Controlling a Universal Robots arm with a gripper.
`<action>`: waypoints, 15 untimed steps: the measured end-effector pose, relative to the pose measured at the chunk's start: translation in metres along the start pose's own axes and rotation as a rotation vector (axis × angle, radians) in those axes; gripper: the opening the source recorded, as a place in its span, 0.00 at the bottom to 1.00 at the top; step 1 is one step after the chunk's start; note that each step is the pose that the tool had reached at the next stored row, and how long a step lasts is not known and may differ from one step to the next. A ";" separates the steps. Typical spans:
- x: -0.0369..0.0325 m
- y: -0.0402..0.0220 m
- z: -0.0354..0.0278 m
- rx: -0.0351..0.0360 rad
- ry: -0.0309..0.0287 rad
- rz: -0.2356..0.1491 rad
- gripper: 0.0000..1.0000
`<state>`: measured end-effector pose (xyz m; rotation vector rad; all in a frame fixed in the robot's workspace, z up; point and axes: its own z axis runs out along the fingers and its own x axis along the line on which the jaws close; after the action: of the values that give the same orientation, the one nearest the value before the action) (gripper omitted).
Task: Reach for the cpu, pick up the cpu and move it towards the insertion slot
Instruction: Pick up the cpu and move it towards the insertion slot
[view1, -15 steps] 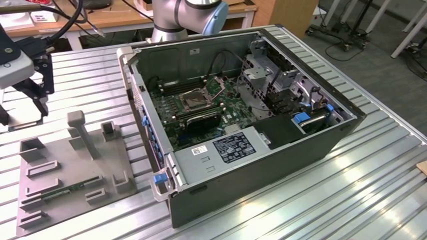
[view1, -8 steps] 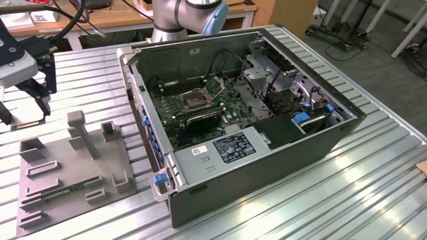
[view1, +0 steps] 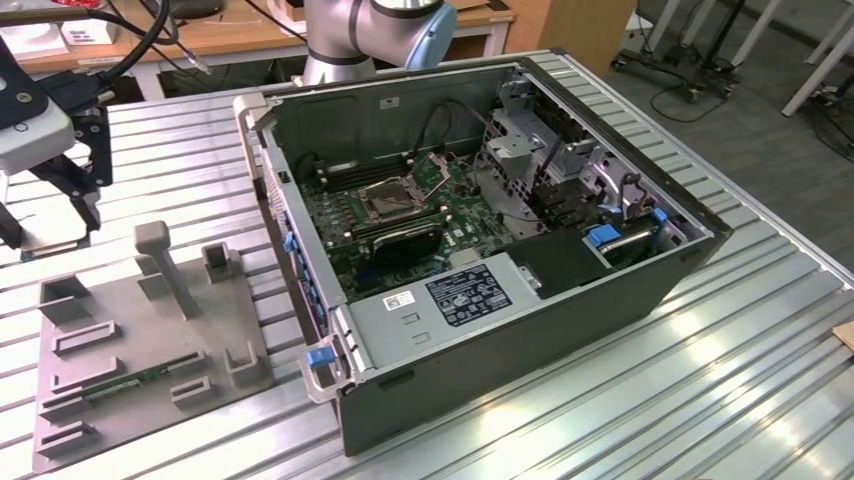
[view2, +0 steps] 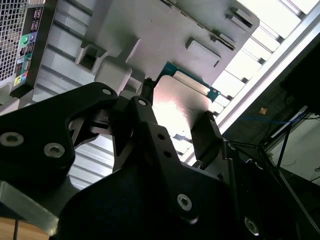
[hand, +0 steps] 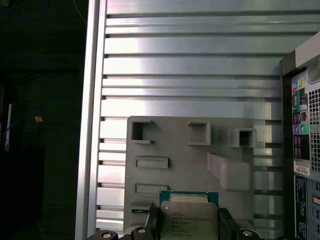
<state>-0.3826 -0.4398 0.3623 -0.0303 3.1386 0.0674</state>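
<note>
gripper (hand: 189, 217) clenched on the cpu (hand: 189, 210) by opposite edges, chip held flat above the grey holder (hand: 175, 145). insertion slot (view1: 394, 200) lies well apart, inside the open case (view1: 534, 330). carry barely begun, i'd judge.

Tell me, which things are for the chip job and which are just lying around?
For the job:
- the chip, gripped by the end effector
- the shiny square socket inside the computer

Just lying about:
- the grey holder
- the green memory stick on it
- the ribbed metal table
</note>
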 end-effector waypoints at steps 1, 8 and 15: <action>0.0000 0.0000 0.0000 0.0000 0.0000 0.000 0.54; 0.0000 0.0000 -0.0002 0.0000 0.0000 0.000 0.54; -0.0069 -0.0001 -0.0002 0.0000 0.0000 0.000 0.54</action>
<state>-0.3757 -0.4398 0.3625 -0.0303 3.1386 0.0674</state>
